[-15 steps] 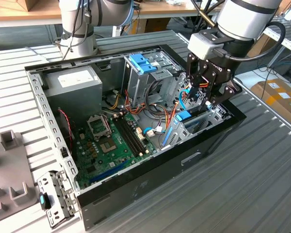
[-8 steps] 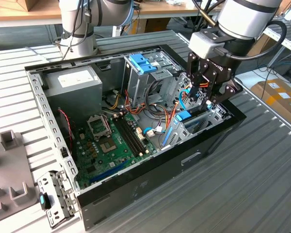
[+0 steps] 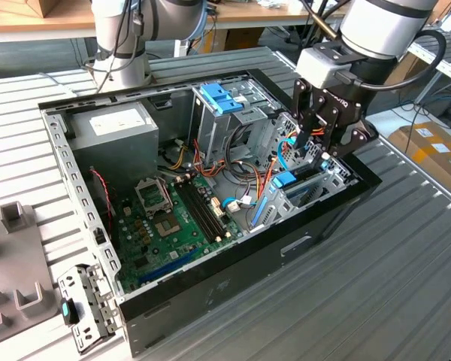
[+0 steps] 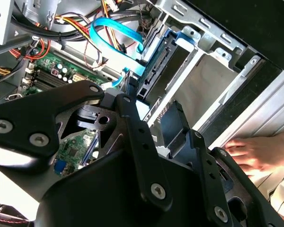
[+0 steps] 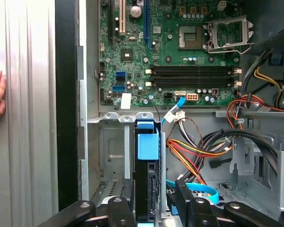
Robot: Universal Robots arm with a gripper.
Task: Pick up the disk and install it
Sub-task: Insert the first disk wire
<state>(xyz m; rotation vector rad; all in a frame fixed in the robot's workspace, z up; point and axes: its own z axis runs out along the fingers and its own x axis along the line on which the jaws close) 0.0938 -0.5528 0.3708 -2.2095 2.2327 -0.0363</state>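
First wrist view shows the gripper (image 5: 154, 201) spread open astride the disk (image 5: 147, 156), which stands on edge in the drive bay (image 5: 109, 151) of the computer case (image 5: 66, 94).

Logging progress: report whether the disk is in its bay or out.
In: the disk stands on edge inside the metal drive bay, below the gripper. Fully seated: cannot tell.

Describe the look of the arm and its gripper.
The arm is a silver-grey tube with dark joint rings, and a black cable loops beside it. A pale grey block sits at the wrist. The gripper is black, built of flat hinged bars joined by silver screw heads, with small white lettering on its body.
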